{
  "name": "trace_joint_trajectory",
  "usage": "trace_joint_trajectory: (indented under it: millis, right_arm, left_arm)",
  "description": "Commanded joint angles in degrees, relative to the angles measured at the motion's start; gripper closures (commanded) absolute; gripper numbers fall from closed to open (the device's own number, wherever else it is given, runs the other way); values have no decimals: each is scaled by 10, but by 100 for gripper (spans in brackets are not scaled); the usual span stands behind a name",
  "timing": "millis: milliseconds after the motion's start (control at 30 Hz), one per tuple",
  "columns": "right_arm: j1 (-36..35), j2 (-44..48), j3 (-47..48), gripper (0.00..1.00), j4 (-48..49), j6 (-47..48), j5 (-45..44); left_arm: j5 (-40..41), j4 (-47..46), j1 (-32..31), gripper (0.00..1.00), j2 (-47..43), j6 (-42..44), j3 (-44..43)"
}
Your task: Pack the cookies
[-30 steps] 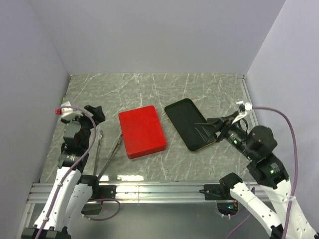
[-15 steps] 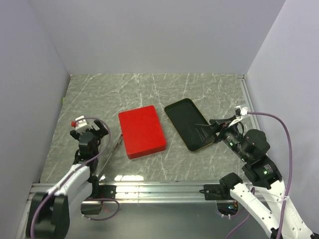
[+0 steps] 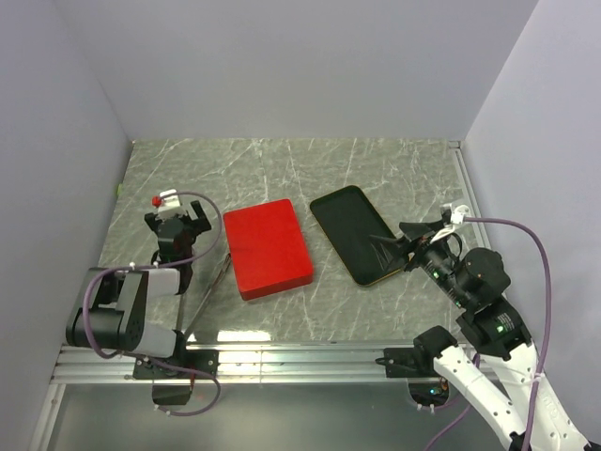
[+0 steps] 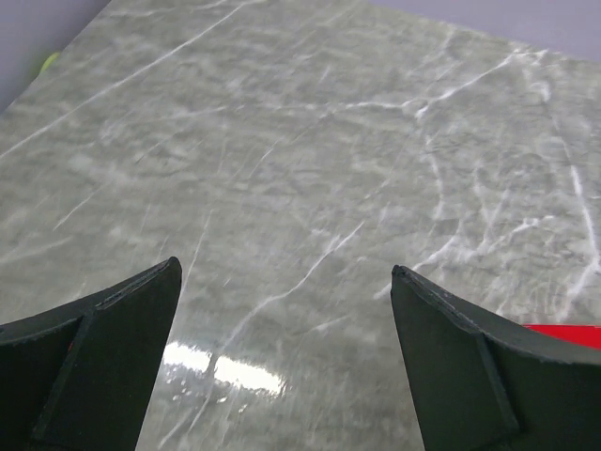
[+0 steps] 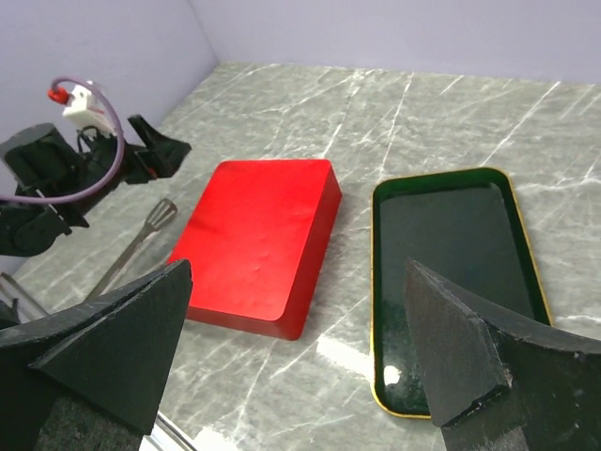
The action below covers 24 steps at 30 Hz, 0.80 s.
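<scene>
Fingers (image 4: 94,348) of my left gripper (image 3: 177,225) stood wide apart, holding nothing; the right gripper (image 3: 394,242) likewise. I saw no cookies: not on the tray (image 3: 343,218) right of centre, and I guessed they were inside the closed red box (image 3: 267,248) at centre. I judged it best to lift both arms away high, without nudging the box or tongs (image 3: 218,275).

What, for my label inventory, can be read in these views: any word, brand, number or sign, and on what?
No readable text in any view.
Red box: plain lid, no print.
Black tray: bare, only a yellow rim.
Tongs: no marking visible.
White connector on the left arm's cable: too small to tell.
</scene>
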<state>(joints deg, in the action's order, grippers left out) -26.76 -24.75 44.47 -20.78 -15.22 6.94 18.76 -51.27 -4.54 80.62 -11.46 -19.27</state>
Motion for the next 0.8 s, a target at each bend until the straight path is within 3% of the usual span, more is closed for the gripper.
trace_joint_trajectory:
  millis: [0, 33, 133, 200, 267, 500, 667, 767]
  right_arm:
    - [-3, 0, -7, 0, 23, 20, -10]
    - [-3, 2, -14, 0, 24, 21, -11]
    - [-3, 3, -32, 0, 31, 17, -20]
    - [-4, 1, -44, 0, 40, 11, -30]
    - [-4, -6, -59, 0, 51, 10, -56]
    - [7, -71, -112, 0, 157, 41, -183]
    - [105, -155, -175, 0, 309, 25, -190]
    - [141, -223, -182, 0, 347, 24, -244]
  left_arm:
    - [-50, -127, 16, 1, 21, 28, 18]
    - [-73, -112, 23, 1, 15, 21, 17]
    - [-94, -211, 30, 1, 32, 28, 62]
    - [-103, -157, 30, 0, 25, 28, 44]
    - [-103, -198, 32, 1, 39, 29, 55]
    - [-102, -190, 32, 1, 34, 29, 53]
    - [-104, -183, 32, 1, 30, 29, 51]
    - [-103, -183, 32, 1, 30, 29, 51]
